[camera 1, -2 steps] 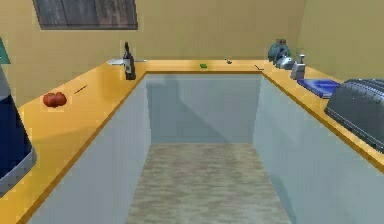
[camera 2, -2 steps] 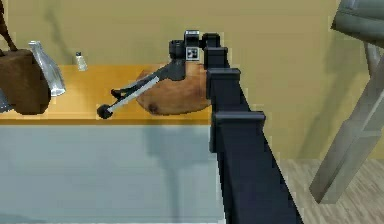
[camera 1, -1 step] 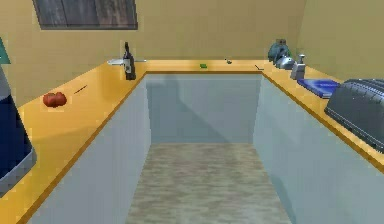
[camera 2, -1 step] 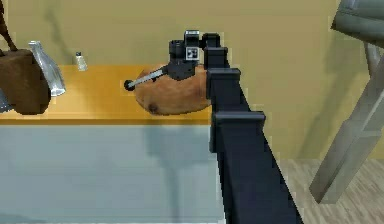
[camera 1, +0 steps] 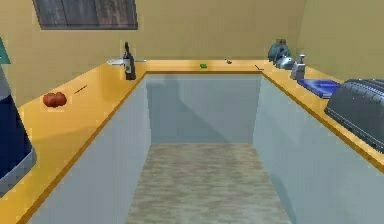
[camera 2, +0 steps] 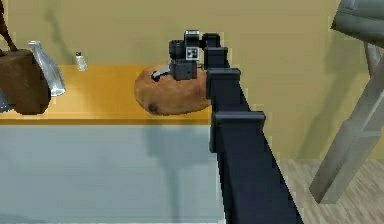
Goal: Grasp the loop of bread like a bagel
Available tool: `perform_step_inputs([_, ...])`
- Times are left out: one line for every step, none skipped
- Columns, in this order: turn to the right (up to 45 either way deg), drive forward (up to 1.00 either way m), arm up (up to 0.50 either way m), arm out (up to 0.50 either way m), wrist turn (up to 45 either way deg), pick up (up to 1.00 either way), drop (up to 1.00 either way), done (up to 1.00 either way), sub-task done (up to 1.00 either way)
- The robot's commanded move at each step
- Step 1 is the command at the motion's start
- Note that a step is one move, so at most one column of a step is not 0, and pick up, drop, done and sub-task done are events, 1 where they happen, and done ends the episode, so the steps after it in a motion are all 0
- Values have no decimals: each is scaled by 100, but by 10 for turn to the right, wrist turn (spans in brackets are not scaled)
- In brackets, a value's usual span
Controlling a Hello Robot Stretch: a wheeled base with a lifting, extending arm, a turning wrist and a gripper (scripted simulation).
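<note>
A round brown bread point(camera 2: 170, 95) lies on the orange counter point(camera 2: 100, 100) near its right end in the arm side view. The dark arm bar point(camera 2: 235, 140) rises from the bottom edge toward it. At the bar's far end sit two white marked squares point(camera 2: 200, 42), and the gripper point(camera 2: 166, 74) stands at the bread's top edge. I cannot tell whether the gripper touches the bread or holds anything.
On the arm side view's left stand a brown bag-like thing point(camera 2: 25, 80), a silver bottle point(camera 2: 45, 68) and a small shaker point(camera 2: 80, 62). Ahead, a U-shaped counter point(camera 1: 190, 68) carries a red fruit point(camera 1: 54, 99), a dark bottle point(camera 1: 128, 62), a blue-grey pot point(camera 1: 280, 50) and a grey appliance point(camera 1: 358, 105). Bare floor point(camera 1: 200, 185) lies between.
</note>
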Motion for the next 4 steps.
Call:
perform_step_inputs([0,0,-12,0,0,0,0,0,0])
perform_step_inputs([0,0,0,0,0,100,0,0,0])
perform_step_inputs([0,0,10,0,0,0,0,0,0])
perform_step_inputs([0,0,0,0,0,0,0,100,0])
